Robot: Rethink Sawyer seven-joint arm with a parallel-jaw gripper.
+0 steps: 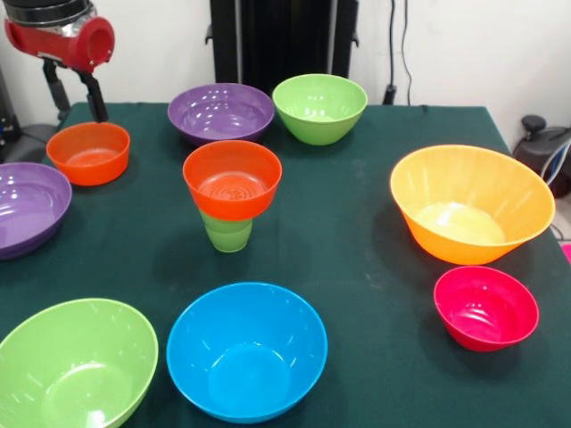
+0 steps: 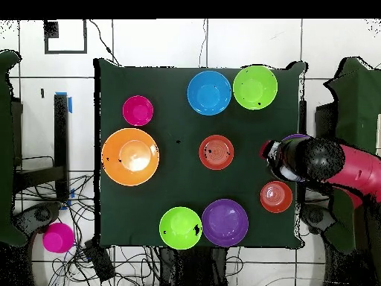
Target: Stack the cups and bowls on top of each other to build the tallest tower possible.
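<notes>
The tower stands mid-table: a small orange-red bowl [image 1: 232, 178] [image 2: 216, 152] sits upright in the light-green cup [image 1: 227, 234]. My gripper [image 1: 80, 111] hangs open and empty at the far left, high above the table near a second small orange-red bowl [image 1: 87, 152] [image 2: 276, 196]. Loose bowls lie around: two purple ones [image 1: 220, 111] [image 1: 27, 207], two lime-green [image 1: 319, 107] [image 1: 76, 366], blue [image 1: 246, 350], large orange [image 1: 471, 203] and pink-red [image 1: 486, 308]. In the overhead view my arm [image 2: 320, 162] covers most of one purple bowl.
The dark green tablecloth [image 1: 357, 241] ends close to the bowls on every side. A pink round object [image 2: 58, 237] lies on the floor off the table, among cables. A black stand [image 1: 281, 40] rises behind the table.
</notes>
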